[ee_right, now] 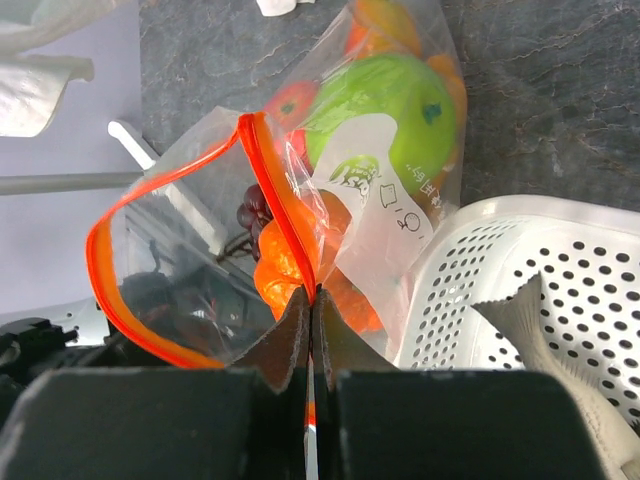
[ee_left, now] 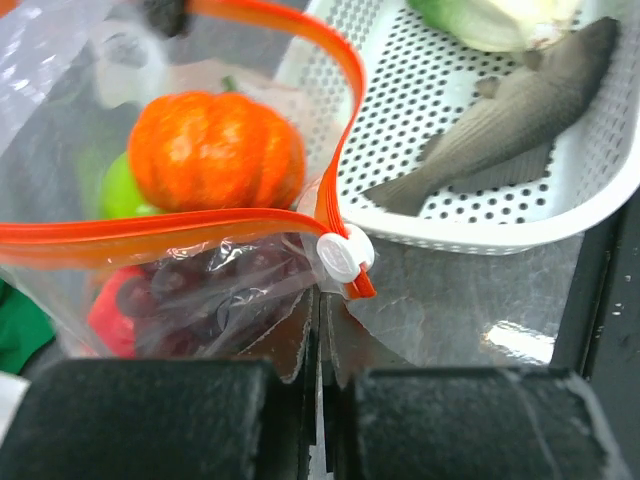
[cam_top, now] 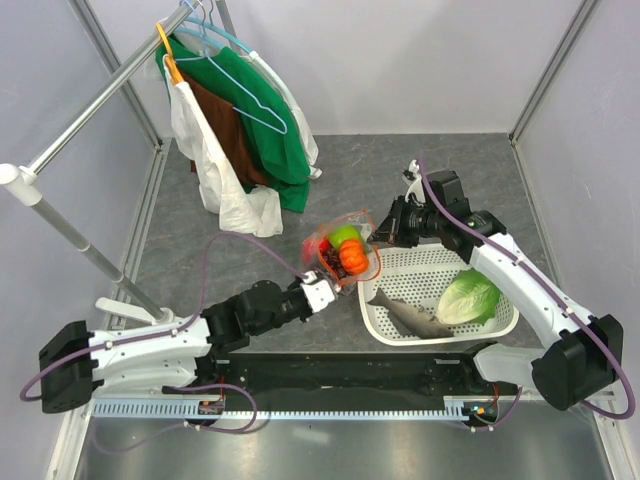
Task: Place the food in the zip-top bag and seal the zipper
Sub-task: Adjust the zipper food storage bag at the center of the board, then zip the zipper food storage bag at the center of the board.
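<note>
At the basket's [cam_top: 415,265] 10 o'clock, your left gripper [ee_left: 321,335] and right gripper [ee_right: 312,305] pinch the bag [ee_right: 180,250]; overpull and it slips, spilling food [ee_left: 215,150].

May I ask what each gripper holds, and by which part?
Both hold the zip-top bag: left gripper below its slider, right gripper on the zipper.

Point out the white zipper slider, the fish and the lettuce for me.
zipper slider [ee_left: 345,256], left wrist view, middle of the white tab.
fish [cam_top: 409,317], top view, middle of its body.
lettuce [cam_top: 468,298], top view, centre of the leaves.
</note>
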`<state>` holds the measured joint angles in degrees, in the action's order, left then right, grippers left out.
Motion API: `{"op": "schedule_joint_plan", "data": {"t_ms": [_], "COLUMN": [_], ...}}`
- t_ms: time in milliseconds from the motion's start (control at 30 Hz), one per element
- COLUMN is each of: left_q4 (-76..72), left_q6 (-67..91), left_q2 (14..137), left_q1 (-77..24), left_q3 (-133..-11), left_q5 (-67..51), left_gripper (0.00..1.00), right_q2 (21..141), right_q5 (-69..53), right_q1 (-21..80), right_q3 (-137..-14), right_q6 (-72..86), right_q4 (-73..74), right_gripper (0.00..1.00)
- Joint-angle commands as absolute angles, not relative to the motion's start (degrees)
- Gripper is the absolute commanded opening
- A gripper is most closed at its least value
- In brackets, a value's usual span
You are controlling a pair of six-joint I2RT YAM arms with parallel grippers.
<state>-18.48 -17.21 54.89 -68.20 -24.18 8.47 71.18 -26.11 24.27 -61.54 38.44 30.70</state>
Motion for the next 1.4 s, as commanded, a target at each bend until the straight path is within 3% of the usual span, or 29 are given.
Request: {"op": "schedule_joint_plan", "data": {"t_ms": [0, 67, 167, 200, 300, 400, 500, 633, 733, 867, 1067, 1267, 1367], "left_q4": [-12.8, -8.6, -4.9, -2.1, 1.1, 1.3, 0.6, 0.5, 0.7, 1.1, 1.7, 1.5, 1.4], "left_q6": [-13.7, -13.8, -14.6, -14.7, -13.6, -10.5, -7.5, -6.6, -6.4, -6.2, -5.6, -6.1, -6.1], "left_q2": [48.0, 44.0, 39.4, 38.5, 36.7, 37.3, 38.4, 38.8, 38.8, 38.8, 38.1, 37.7, 37.9], "left_q1": [-62.3, -61.1, -57.9, -56.0, -52.3, -47.7, -43.2, -40.8, -40.2, -40.0, -39.7, -39.3, -39.1], "left_q3": [-27.9, -28.6, -29.2, -29.3, -28.7, -28.1, -28.4, -29.4, -30.0, -30.7, -31.9, -31.9, -31.7], "left_q5": [1.5, -1.2, -7.6, -11.5, -15.9, -19.8, -23.6, -26.4, -28.5, -29.8, -30.2, -30.8, -31.0], "left_gripper": [0.02, 0.02, 0.02, 0.02, 0.02, 0.02, 0.02, 0.02, 0.02, 0.02, 0.02, 0.02, 0.02], "right_q2": [69.7, 69.8, 69.9, 69.8, 69.3, 68.6, 67.4, 62.7, 59.8, 62.2, 66.9, 67.9, 69.4], "right_q5": [-26.8, -25.7, -25.0, -25.0, -26.4, -30.0, -32.7, -41.6, -41.8, -42.5, -39.7, -34.6, -31.7], "right_q1": [24.6, 24.6, 24.6, 24.6, 24.6, 24.6, 24.6, 24.7, 26.6, 33.3, 45.1, 50.5, 52.7], "right_q3": [-64.2, -64.9, -65.9, -66.1, -66.9, -68.4, -69.3, -67.7, -67.1, -70.7, -72.4, -67.3, -66.2], "right_q6": [38.0, 36.1, 32.1, 30.9, 24.9, 18.6, 6.7, -7.1, -12.4, -18.9, -27.4, -37.8, -38.3], "right_q4": [29.2, 29.1, 28.8, 28.0, 27.3, 26.5, 28.4, 28.7, 25.0, 27.2, 31.8, 31.9, 29.9], "right_gripper": [0.00, 0.01, 0.25, 0.41, 0.64, 0.64, 0.82, 0.81, 0.79, 0.68, 0.65, 0.66, 0.59]}}
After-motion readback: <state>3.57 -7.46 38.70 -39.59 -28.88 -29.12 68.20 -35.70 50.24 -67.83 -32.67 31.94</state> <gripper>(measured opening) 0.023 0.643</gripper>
